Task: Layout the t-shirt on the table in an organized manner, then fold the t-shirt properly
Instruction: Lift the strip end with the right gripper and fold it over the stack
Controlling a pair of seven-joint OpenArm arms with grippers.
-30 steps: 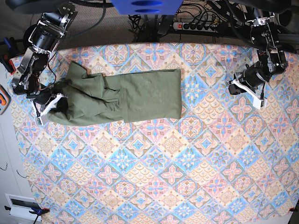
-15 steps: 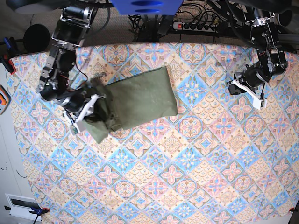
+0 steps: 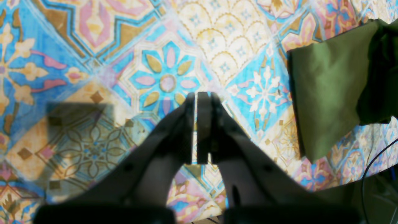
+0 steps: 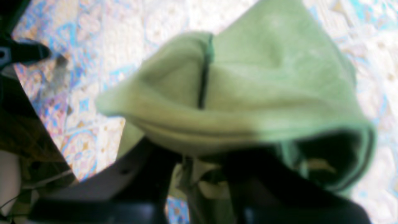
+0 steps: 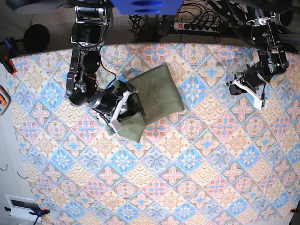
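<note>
Since a second ago, the plain olive-green short-sleeved cotton t-shirt [image 5: 152, 96] has gone from a long strip stretched across the upper left of the table to a shorter, thicker bundle: its left end has been carried over towards the right and now lies doubled on the rest of the cloth. The right arm has swung in from the table's left edge to a spot nearer the middle, and the shirt has turned so that it sits slanted.

The right claw [image 5: 118, 112] is closed narrowly on a bunched fold of the t-shirt [image 4: 236, 93]; in its wrist view the green cloth drapes over the dark fingers, and the picture is blurred.

The left claw [image 5: 247, 91] has not moved. It hangs over the upper right part of the large tabletop covered in pastel pink, blue and cream diamond tiles [image 5: 197, 168], well apart from the shirt. In its own view the left claw [image 3: 199, 102] has its jaws pressed together with nothing between them, and a corner of the t-shirt [image 3: 326, 93] shows at the right.

No containers are in view.
</note>
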